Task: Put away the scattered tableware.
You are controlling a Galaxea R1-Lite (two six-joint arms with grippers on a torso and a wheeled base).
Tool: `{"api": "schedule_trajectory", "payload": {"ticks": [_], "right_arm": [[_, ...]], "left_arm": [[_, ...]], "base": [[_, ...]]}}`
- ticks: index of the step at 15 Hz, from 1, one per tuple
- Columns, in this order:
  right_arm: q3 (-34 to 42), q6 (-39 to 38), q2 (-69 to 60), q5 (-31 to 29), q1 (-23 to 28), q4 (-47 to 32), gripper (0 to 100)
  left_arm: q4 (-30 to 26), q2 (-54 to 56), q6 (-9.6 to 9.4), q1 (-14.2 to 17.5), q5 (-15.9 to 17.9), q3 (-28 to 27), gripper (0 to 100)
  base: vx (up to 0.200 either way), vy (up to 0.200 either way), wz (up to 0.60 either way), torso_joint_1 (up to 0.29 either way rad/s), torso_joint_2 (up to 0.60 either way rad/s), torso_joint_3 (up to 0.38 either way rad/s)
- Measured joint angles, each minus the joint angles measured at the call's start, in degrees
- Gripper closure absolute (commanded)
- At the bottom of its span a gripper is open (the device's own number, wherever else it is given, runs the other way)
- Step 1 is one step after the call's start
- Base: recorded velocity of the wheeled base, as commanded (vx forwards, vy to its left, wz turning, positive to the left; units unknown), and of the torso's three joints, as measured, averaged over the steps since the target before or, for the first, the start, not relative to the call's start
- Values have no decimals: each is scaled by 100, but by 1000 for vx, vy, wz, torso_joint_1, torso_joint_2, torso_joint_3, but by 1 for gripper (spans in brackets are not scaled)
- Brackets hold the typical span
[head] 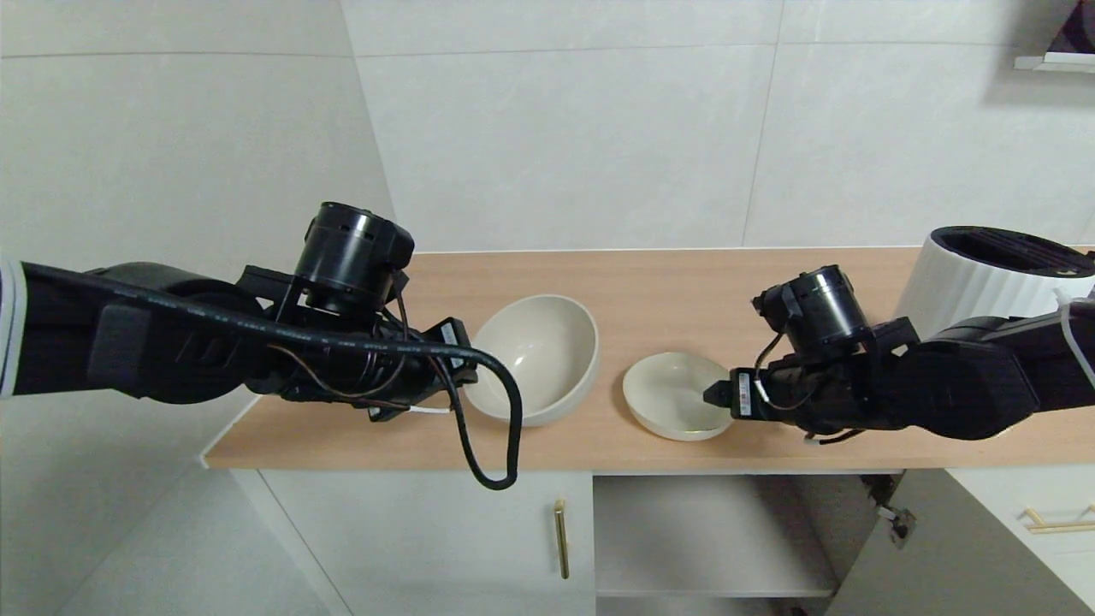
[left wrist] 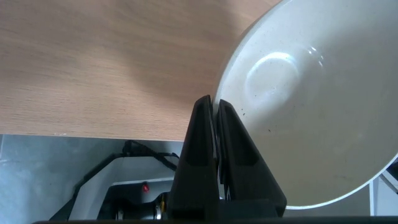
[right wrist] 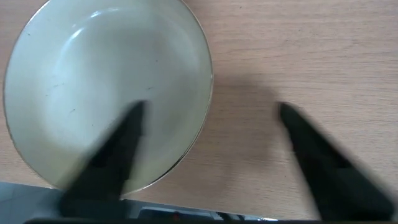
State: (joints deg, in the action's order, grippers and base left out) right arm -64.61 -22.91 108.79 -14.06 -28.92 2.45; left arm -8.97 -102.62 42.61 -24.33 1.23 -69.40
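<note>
— Bottom centre?
— Open cupboard under the counter.
— Left gripper?
— Centre-left, pinched narrow on the big bowl, rim between fingers, bowl tipped up.
— Right gripper?
— Centre-right, spread wide astride the small bowl rim.
— Farther back, right edge?
— White ribbed tub on the counter.

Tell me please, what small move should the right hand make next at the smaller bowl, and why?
Probably close the right hand on the rim of the small bowl. It is open, with one finger over the bowl's inside and the other over the bare counter, so the rim lies between them. The left hand already grips the tilted large bowl.
</note>
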Motion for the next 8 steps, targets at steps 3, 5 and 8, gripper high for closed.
{"api": "schedule_trajectory", "payload": {"ticks": [3,5,8], "right_arm": [[0,-5,9,2,4,0,100],[-7,-11,4,7,0,1,100],[-7,-20,-2,7,-7,0,100]], "left_arm": [[0,6,0,-2,-1,0,100],[0,9,0,-2,0,0,100],[0,15,9,-2,-1,0,100]], "base": [[0,0,0,0,0,0],[0,0,0,0,0,0],[0,0,0,0,0,0]]}}
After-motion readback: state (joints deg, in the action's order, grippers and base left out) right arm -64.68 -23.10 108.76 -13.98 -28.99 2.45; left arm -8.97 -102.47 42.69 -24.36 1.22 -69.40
